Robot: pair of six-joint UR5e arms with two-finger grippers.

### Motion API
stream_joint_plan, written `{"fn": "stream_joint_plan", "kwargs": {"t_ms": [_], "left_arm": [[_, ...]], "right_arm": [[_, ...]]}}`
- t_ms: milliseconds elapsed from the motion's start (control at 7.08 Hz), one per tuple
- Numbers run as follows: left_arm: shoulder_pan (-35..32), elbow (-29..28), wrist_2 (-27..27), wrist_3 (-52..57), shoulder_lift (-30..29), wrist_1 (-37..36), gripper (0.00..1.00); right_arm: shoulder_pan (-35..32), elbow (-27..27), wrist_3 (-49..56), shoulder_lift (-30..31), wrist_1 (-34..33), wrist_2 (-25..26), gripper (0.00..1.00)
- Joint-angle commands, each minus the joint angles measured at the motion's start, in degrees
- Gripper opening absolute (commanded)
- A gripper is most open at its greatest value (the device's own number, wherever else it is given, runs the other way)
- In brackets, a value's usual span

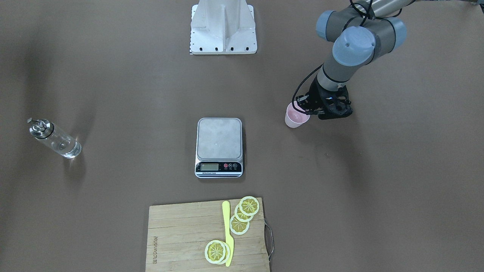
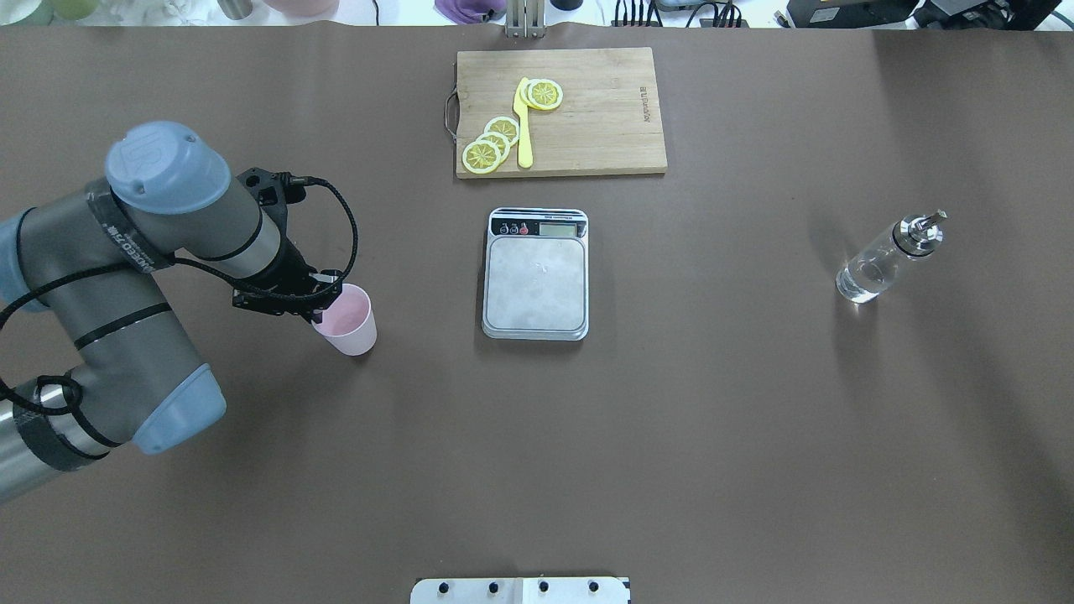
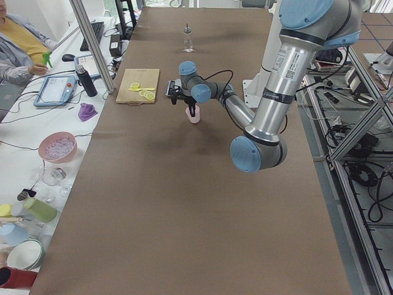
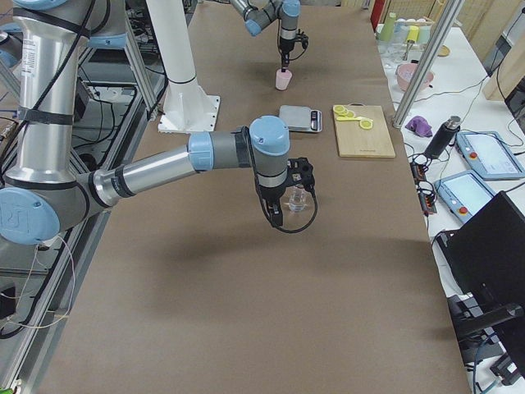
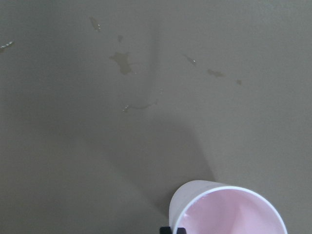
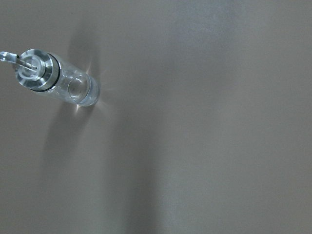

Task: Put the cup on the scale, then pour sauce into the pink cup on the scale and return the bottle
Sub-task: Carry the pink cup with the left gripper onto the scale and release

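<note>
Both fingers of your left gripper pinched the rim of the cup, which sat well apart from the scale. Your right gripper hung over the bottle; you couldn't tell its jaws' state.

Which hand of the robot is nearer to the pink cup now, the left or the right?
Left. The left hand is at the rim of the pink cup. The right hand is far off, beyond the scale, by the glass bottle.
</note>
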State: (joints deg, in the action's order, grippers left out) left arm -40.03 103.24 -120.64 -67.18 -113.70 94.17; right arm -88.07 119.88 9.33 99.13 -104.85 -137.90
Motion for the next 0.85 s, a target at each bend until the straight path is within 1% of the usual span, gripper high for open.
{"fn": "stream_joint_plan", "kwargs": {"t_ms": [0, 141, 424, 565, 706], "left_arm": [[0.0, -1.9, 0.1, -0.8, -8.6, -0.8, 0.0], [0.4, -3.0, 0.4, -0.9, -11.7, -0.8, 0.0], [1.4, -9.3, 1.7, -0.3, -20.8, -0.6, 0.0], [2.6, -12.8, 6.6, 0.2, -25.3, -0.3, 0.0], [3.7, -14.4, 10.3, 0.5, -26.9, 0.0, 0.0]], "right_arm": [[0.0, 0.0, 0.0, 0.0, 0.0, 0.0, 1.0], [0.0, 0.0, 0.1, 0.0, 0.0, 0.0, 1.0], [0.0, 0.3, 0.1, -0.1, 0.0, -0.1, 1.0], [0.0, 0.3, 0.1, 0.0, 0.0, -0.1, 1.0], [0.0, 0.3, 0.1, 0.0, 0.0, -0.2, 1.0]]}}
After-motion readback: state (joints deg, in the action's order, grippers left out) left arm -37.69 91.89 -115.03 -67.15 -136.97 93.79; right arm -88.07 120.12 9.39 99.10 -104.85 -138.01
